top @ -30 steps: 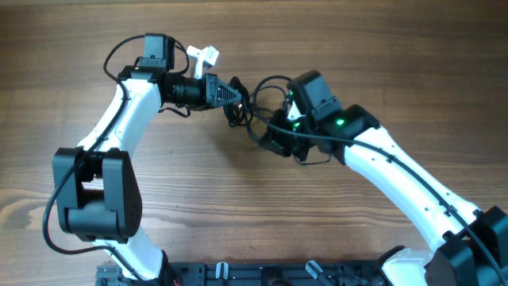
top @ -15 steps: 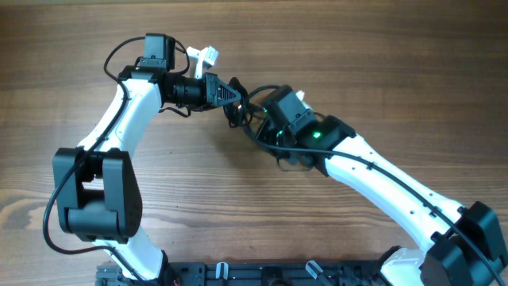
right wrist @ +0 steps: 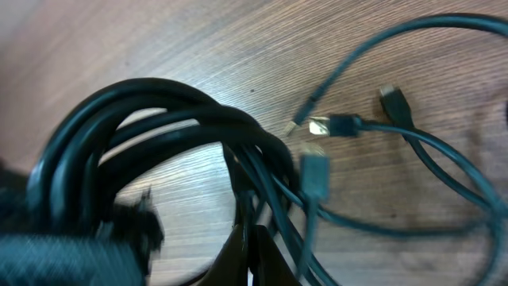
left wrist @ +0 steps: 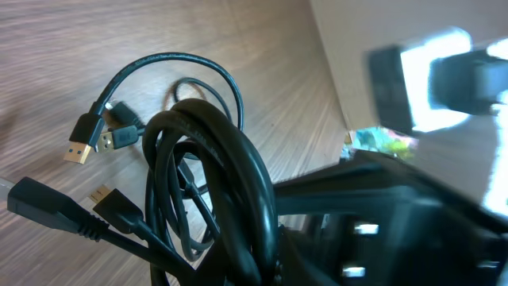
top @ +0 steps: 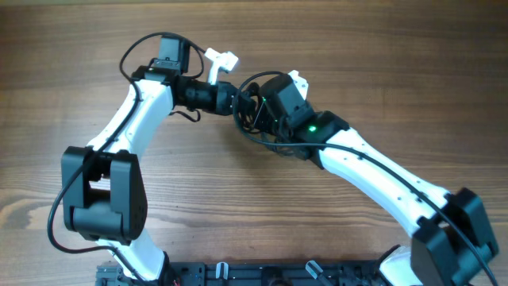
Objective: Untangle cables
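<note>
1. The cables (top: 249, 121) sit in the upper middle of the overhead frame as a dark knot between the two arms' ends, over the wooden table (top: 373, 48).
2. The left gripper (top: 238, 99) comes in from the left. Its jaws are closed narrow, and in the left wrist view the coil runs down to them at the bottom edge.
3. In that view the coil (left wrist: 238, 159) is a tall oval. Its long axis runs from the upper middle to the bottom centre.
4. Loose ends fan out to the left, and the plugs (left wrist: 78, 152) point left and lower left.
5. The right gripper (right wrist: 248, 253) shows at the bottom centre of its own view, jaws pressed together. Cords pass on either side, and I cannot tell whether one is pinched.
6. There the coil fills the left half with its long axis across the frame. Thinner cords trail right, hanging above the table.
</note>
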Controlling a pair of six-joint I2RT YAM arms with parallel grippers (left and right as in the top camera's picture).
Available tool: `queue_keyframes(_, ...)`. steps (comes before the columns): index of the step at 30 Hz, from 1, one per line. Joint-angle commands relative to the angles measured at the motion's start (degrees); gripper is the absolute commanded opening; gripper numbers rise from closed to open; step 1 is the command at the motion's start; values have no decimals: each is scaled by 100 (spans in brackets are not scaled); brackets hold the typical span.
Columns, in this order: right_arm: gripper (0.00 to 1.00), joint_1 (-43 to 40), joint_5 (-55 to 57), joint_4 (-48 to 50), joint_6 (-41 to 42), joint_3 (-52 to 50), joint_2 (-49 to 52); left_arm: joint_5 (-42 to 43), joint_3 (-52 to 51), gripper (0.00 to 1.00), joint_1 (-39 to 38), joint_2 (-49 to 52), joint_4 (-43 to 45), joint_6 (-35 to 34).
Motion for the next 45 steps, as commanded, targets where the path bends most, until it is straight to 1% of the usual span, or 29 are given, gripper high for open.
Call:
queue_keyframes(1, 4, 13, -68, 50, -212, -7, 385, 302, -15, 4, -57, -4, 39, 219)
queue_keyframes(7, 4, 13, -2081, 13, -175, -7, 428, 26, -15, 4, -55, -4, 39, 216)
queue_keyframes(11, 4, 48, -2754, -111, -94, -7, 433, 26, -15, 4, -55, -4, 42, 219)
queue_keyframes(14, 4, 125, -2754, -400, 280, -7, 433, 26, -15, 4, -50, -4, 42, 216)
queue_keyframes(17, 4, 254, -2677, -433, 369, -7, 446, 28, -15, 4, -52, -4, 42, 216)
queue_keyframes(21, 4, 417, -2092, -411, 389, -7, 450, 26, -15, 4, -52, -4, 42, 219)
queue_keyframes(26, 6, 417, -1523, -387, 619, -7, 450, 26, -15, 4, -50, -4, 42, 219)
queue_keyframes(28, 16, 398, -1419, -389, 717, -4, 450, 26, -15, 4, -52, -4, 42, 219)
queue_keyframes(29, 18, 376, -1421, -385, 715, -4, 450, 26, -15, 4, -50, -4, 42, 219)
queue_keyframes(32, 23, 210, -1773, -396, 706, -4, 433, -13, -15, 4, -50, -4, 39, 216)
queue_keyframes(36, 23, -332, -3071, -393, 332, -4, 404, -37, -15, 4, -50, -4, 39, 219)
queue_keyframes(38, 23, -553, -3397, -398, 240, -4, 407, -37, -15, 4, -52, -4, 39, 221)
queue_keyframes(43, 22, -931, -3705, -413, 227, -4, 407, -48, -15, 4, -52, -4, 39, 245)
queue_keyframes(45, 22, -990, -3700, -413, 389, -4, 407, -114, -15, 4, -52, -4, 42, 264)
